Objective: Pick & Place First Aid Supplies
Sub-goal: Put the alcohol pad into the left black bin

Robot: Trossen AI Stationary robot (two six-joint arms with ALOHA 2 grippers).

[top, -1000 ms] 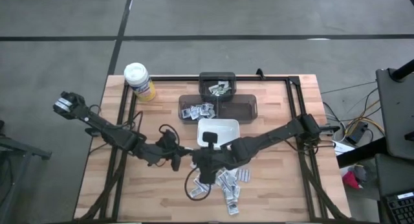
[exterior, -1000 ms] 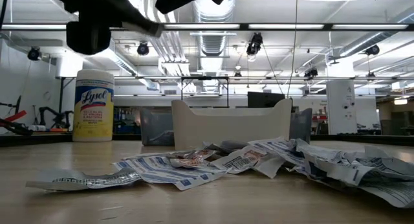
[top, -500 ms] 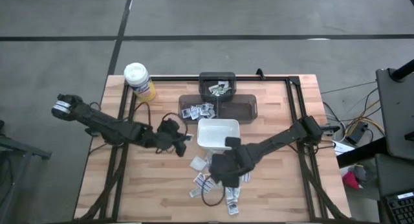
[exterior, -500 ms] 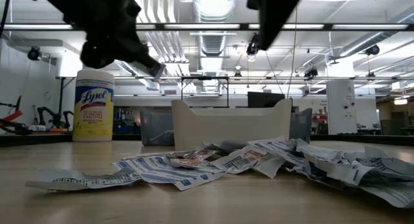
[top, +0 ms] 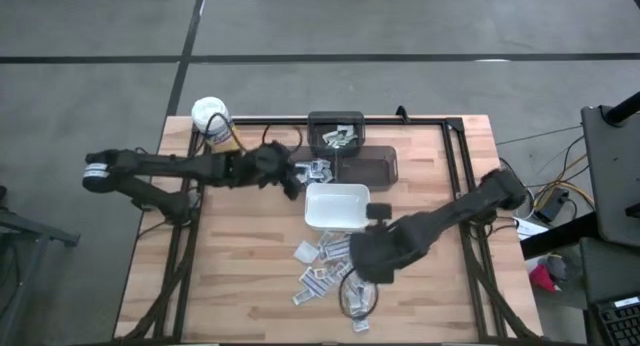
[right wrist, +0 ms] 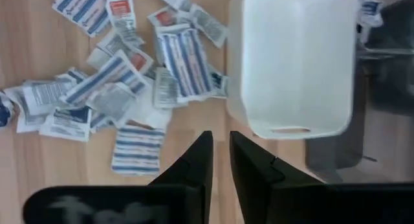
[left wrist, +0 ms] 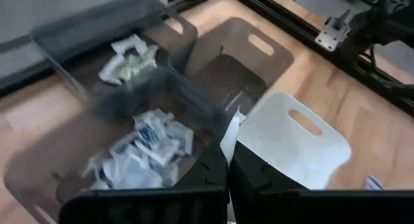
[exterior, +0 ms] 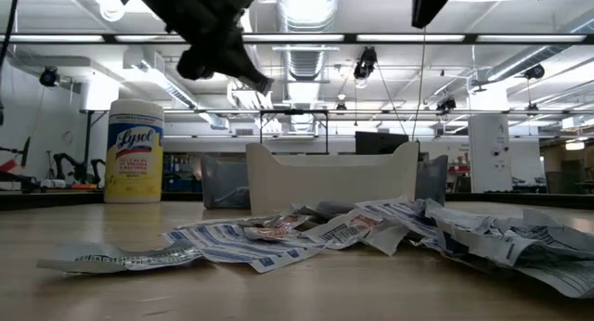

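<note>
Left gripper (top: 291, 183) hangs above the table at the near rim of the left dark bin (top: 305, 168), fingers (left wrist: 213, 179) pressed together on a thin white packet (left wrist: 229, 134) that stands up between the tips. Just ahead of those fingers the bin holds a heap of white-and-blue packets (left wrist: 145, 149). A second dark bin (left wrist: 242, 62) sits beside it, ahead and to one side of the tips, and a third bin (top: 336, 133) with greenish packets (left wrist: 129, 59) lies farther ahead. The white dish (left wrist: 294, 143) sits right beside the fingertips, its rim touching or nearly touching the dark bins; which, hard to tell.

Right gripper (right wrist: 218, 146) hovers over bare wood, fingers (right wrist: 194, 162) narrow with a slim gap, nothing between them. Ahead of its tips: the white dish's short edge with the handle slot, close. Ahead and off to the side: loose first aid supplies (right wrist: 129, 81) scattered flat, many overlapping, the nearest striped packet (right wrist: 136, 149) just beside one finger. Open tabletop (top: 240, 276) around and behind the tips.

Low view: the packets sprawl in front of the dish; a yellow canister (exterior: 135, 152) stands well apart from both grippers.
</note>
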